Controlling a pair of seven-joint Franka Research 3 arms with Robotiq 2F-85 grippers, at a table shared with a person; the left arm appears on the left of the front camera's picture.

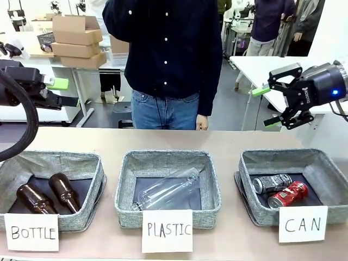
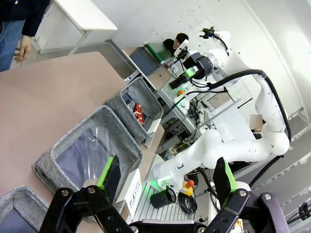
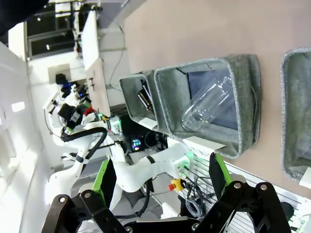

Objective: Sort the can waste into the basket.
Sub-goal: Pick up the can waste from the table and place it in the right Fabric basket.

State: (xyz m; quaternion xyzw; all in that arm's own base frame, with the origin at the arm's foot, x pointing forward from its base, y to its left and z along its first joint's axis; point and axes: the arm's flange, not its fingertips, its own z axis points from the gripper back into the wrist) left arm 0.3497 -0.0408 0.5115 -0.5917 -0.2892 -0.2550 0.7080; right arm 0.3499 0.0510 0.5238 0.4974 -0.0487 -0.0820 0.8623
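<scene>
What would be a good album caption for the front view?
Sorting done: red can and black can lie in the CAN basket, both grippers raised and open.

Both end effectors, left and right, hang raised with jaws apart.

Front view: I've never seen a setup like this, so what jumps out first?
Three grey baskets in a row with handwritten cards: brown bottles at left, a clear plastic bottle in the middle, and two cans in the CAN basket at right. Above each end hangs an open gripper, left and right.
</scene>
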